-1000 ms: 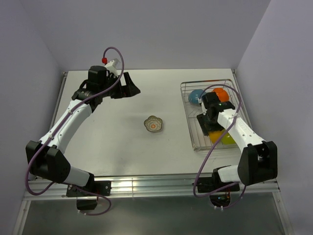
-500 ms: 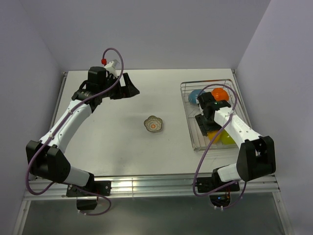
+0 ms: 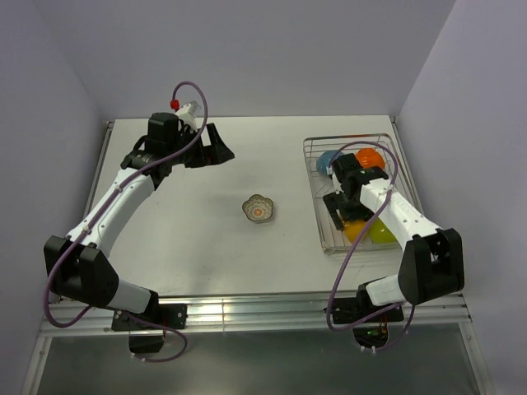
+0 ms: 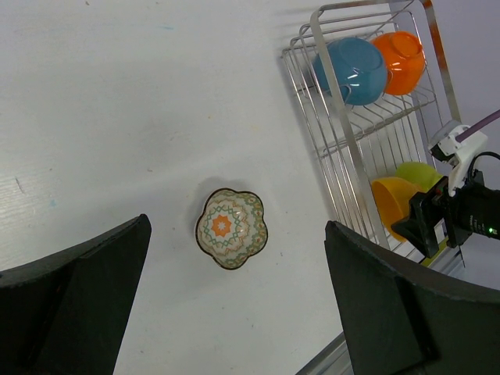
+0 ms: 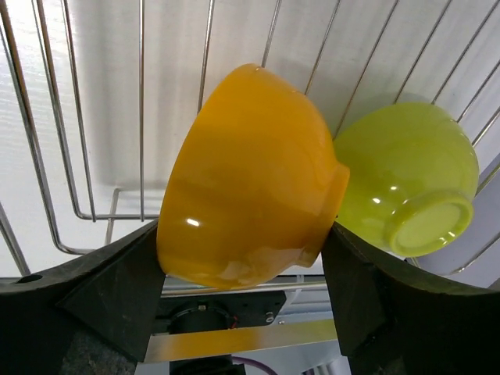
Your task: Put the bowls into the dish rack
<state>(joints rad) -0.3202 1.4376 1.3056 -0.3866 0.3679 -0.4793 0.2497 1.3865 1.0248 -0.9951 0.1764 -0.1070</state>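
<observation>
The wire dish rack point(image 3: 318, 197) stands at the right and also shows in the left wrist view point(image 4: 337, 125). It holds a blue bowl point(image 3: 329, 162), an orange bowl point(image 3: 371, 158), a lime-green bowl point(image 3: 381, 234) and a yellow-orange bowl point(image 3: 355, 230). My right gripper point(image 3: 343, 216) is low in the rack, jaws wide open. The yellow-orange bowl point(image 5: 250, 180) lies on its side between the fingers, beside the lime-green bowl point(image 5: 406, 176). The scalloped floral dish point(image 3: 258, 208) sits on the table, also in the left wrist view point(image 4: 231, 228). My left gripper point(image 3: 216, 148) hovers open and empty at the back left. No white bowl is in view.
The white table point(image 3: 189, 239) is walled by purple panels on three sides. A metal rail point(image 3: 247, 311) runs along the near edge by the arm bases. The right arm's cable point(image 3: 387, 156) loops over the rack.
My right gripper has shifted slightly left and back inside the rack, and more of the yellow-orange bowl shows in front of it. The left arm and the floral dish have not moved.
</observation>
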